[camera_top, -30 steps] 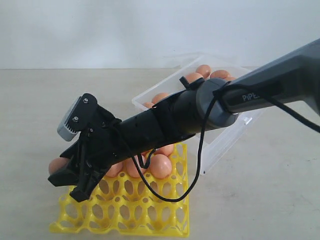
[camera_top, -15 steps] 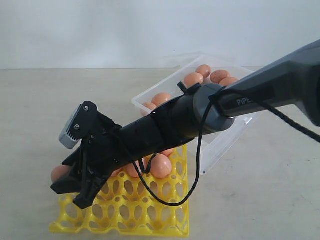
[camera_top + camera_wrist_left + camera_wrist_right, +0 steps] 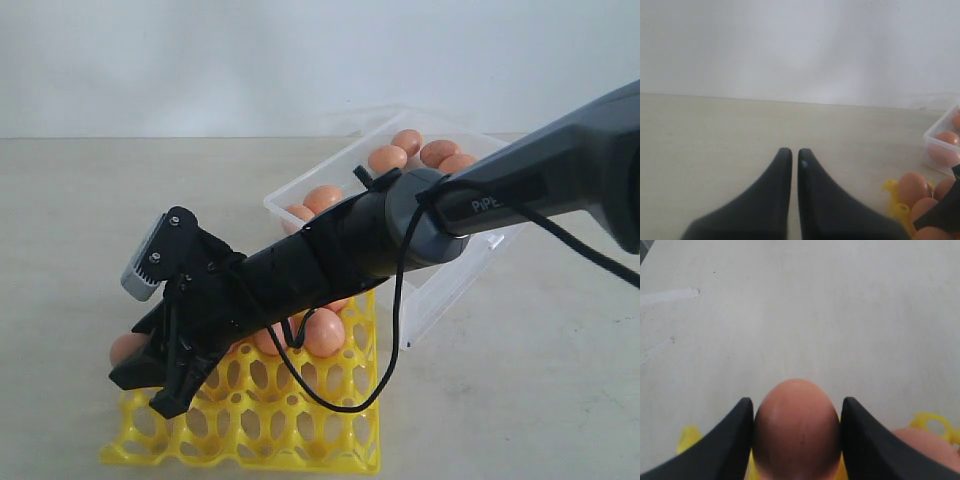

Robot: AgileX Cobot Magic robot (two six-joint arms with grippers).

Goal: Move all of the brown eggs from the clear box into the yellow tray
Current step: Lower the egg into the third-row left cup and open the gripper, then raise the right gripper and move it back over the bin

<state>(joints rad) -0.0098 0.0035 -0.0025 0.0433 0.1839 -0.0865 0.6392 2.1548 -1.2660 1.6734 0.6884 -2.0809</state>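
Orange-brown eggs (image 3: 323, 332), bright yellow tray (image 3: 300, 438), translucent clear box (image 3: 442, 290), black right claw (image 3: 796, 407), pale beige table (image 3: 80, 220)

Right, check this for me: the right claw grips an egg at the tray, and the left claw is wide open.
One part is wrong. The left claw is shut, its fingers nearly touching with nothing between them, as the left wrist view shows. The rest stands: the right claw grips an egg at the tray.

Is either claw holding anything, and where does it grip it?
The right gripper pinches a brown egg by its two sides. The left gripper, shut, holds nothing.
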